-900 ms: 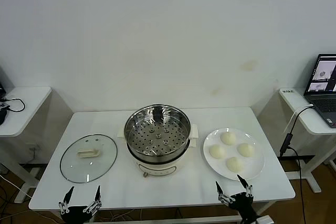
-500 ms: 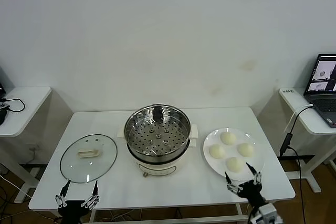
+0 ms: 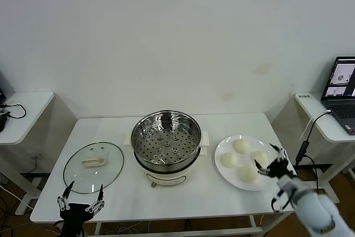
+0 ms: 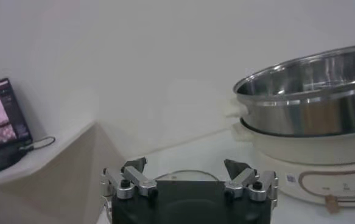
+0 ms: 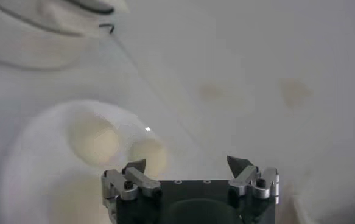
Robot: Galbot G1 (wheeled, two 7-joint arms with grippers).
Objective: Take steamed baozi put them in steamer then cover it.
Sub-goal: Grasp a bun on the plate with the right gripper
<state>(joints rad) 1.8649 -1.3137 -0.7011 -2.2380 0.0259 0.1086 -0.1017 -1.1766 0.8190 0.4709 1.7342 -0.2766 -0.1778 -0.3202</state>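
The steamer (image 3: 166,142), a shiny steel pot with a perforated tray on a cream base, stands mid-table and is empty. The glass cover (image 3: 93,166) lies flat to its left. Four cream-white baozi (image 3: 241,146) sit on a white plate (image 3: 224,176) to its right. My right gripper (image 3: 266,156) is open and empty, hovering over the plate's right side, beside the rightmost bun. In the right wrist view the gripper (image 5: 186,163) has baozi (image 5: 95,140) ahead of its fingers. My left gripper (image 3: 83,191) is open and empty at the table's front-left edge, just in front of the cover; the left wrist view shows it (image 4: 185,164) and the steamer (image 4: 311,103).
The white table (image 3: 194,192) has bare room in front of the steamer. Side tables stand to either side: cables on the left one (image 3: 16,112), a laptop (image 3: 344,84) with a hanging cable on the right one.
My right gripper has risen from the table's front edge and moved right and forward to over the plate's right side. The left gripper has risen slightly and stays at the front edge.
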